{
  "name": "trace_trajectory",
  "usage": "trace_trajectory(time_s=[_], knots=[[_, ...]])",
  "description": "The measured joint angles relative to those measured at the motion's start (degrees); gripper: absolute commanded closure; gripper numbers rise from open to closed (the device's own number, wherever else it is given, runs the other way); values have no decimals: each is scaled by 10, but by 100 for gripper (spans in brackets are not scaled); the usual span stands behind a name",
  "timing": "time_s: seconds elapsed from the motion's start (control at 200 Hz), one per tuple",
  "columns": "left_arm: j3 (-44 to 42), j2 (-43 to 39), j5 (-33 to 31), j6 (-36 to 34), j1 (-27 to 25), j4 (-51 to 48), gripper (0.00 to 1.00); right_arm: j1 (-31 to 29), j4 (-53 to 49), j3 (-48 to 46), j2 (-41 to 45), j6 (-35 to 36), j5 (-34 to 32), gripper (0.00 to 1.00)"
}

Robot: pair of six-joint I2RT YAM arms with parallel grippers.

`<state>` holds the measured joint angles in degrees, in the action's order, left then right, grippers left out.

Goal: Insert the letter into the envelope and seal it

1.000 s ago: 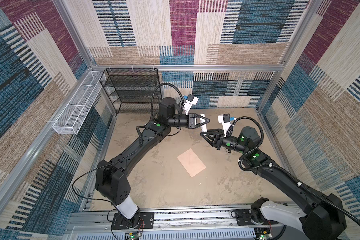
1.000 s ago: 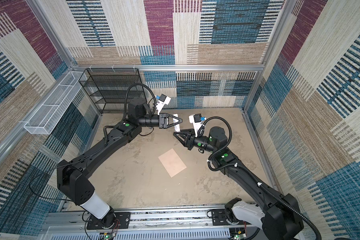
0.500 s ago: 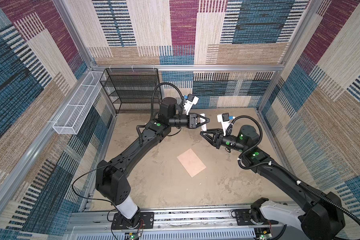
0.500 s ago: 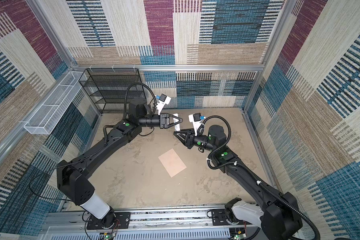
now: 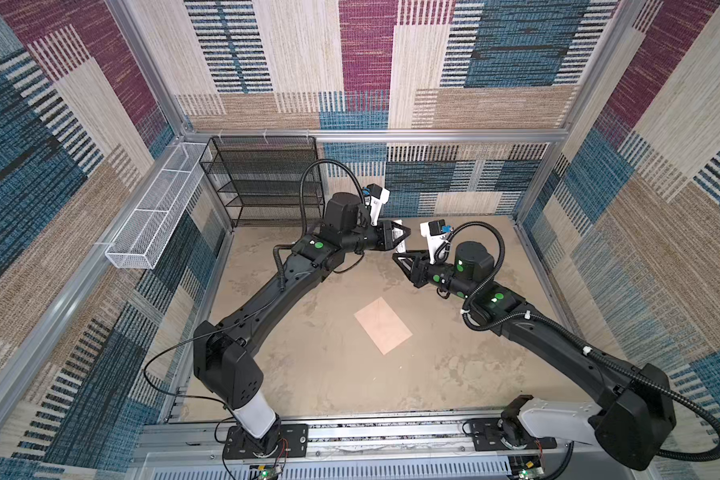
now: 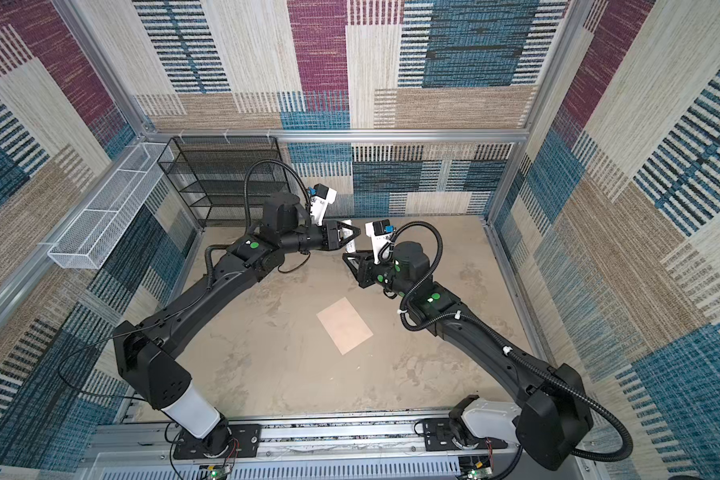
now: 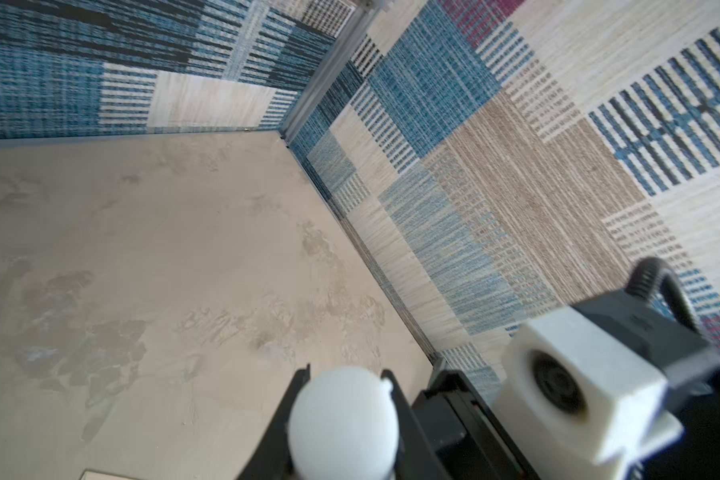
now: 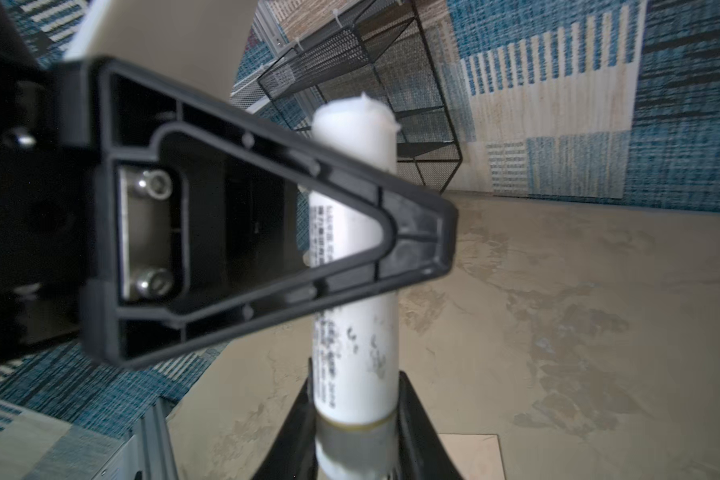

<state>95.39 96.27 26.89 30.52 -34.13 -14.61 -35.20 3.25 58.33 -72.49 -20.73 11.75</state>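
In both top views my left gripper and right gripper meet just above the frame's centre. Both are clamped on one white glue stick, which is held off the table. The envelope lies flat on the table below them, near the centre and apart from both arms; I cannot tell how its flap stands.

In the left wrist view the stick's round end fills the gap between my left fingers at the bottom edge.

In the right wrist view my right fingers pinch the stick's lower end at bottom centre. The left gripper's finger crosses the stick midway, and an envelope corner shows at the lower right.
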Motion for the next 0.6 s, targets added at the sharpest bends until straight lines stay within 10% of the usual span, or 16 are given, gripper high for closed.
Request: trace_trajectory(time_s=[0.291,0.601], knots=[[14,13,-70,0,-6,-22,100,-47,-63,56,-43,38,-142,69],[14,7,-25,-7,-1,-23,100,-43,-36,-4,7,67,-75,39]])
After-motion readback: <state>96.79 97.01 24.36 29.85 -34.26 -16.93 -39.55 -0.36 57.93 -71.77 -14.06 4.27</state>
